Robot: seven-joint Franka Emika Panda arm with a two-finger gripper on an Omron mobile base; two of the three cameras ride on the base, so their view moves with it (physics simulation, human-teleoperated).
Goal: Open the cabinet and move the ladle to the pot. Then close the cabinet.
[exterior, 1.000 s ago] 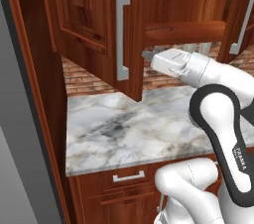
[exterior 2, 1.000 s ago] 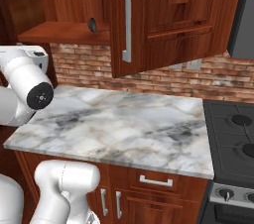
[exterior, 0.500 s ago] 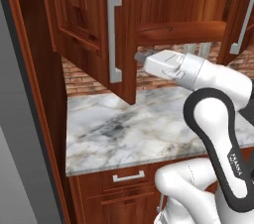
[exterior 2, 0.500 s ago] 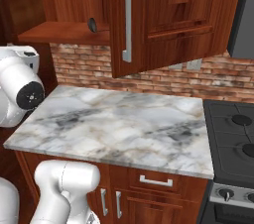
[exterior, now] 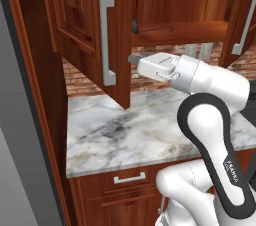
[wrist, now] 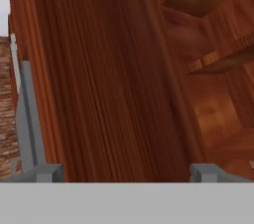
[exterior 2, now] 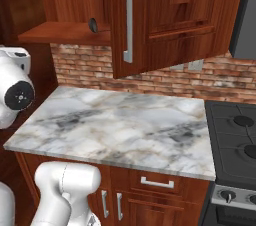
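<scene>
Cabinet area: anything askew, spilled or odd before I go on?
Nothing stands out. The cabinet's left door is swung open, the ladle lies flat on the shelf, and the marble counter shows no spill.

The ladle (exterior: 150,28) lies on the cabinet shelf (exterior: 185,34), just above the fingers (exterior: 132,59); the marble table (exterior: 140,130) spreads below them.

The arm (exterior: 215,135) is raised and bent at the elbow, with the forearm reaching level to the left. The gripper (wrist: 126,171) is held with its fingers (wrist: 47,172) spread wide, nothing between them.
</scene>
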